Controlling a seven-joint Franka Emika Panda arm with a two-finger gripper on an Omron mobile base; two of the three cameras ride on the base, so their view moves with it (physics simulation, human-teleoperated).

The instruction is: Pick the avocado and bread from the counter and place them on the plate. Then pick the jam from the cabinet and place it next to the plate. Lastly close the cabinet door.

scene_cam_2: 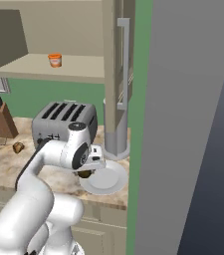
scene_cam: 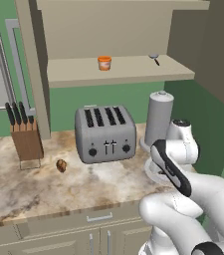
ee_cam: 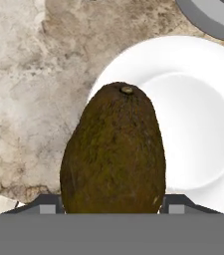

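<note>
My gripper (ee_cam: 112, 204) is shut on the avocado (ee_cam: 114, 149), a dark olive-brown egg that hangs over the left rim of the white plate (ee_cam: 198, 124). In the right base view the gripper (scene_cam_2: 86, 173) hovers low at the plate's (scene_cam_2: 109, 183) near-left edge, with the avocado (scene_cam_2: 85, 175) just visible beneath the hand. The bread (scene_cam: 61, 165), a small tan chunk, lies on the marbled counter (scene_cam: 34, 189) near the knife block. The orange jam (scene_cam: 104, 63) jar stands on the shelf of the open cabinet (scene_cam: 123, 72).
A grey toaster (scene_cam: 105, 133) stands mid-counter. A knife block (scene_cam: 26, 139) is at the left. A tall grey canister (scene_cam: 158, 117) rises right behind the plate. The open cabinet door (scene_cam_2: 114, 74) with its long handle hangs above the canister. A small utensil (scene_cam: 154, 59) lies on the shelf.
</note>
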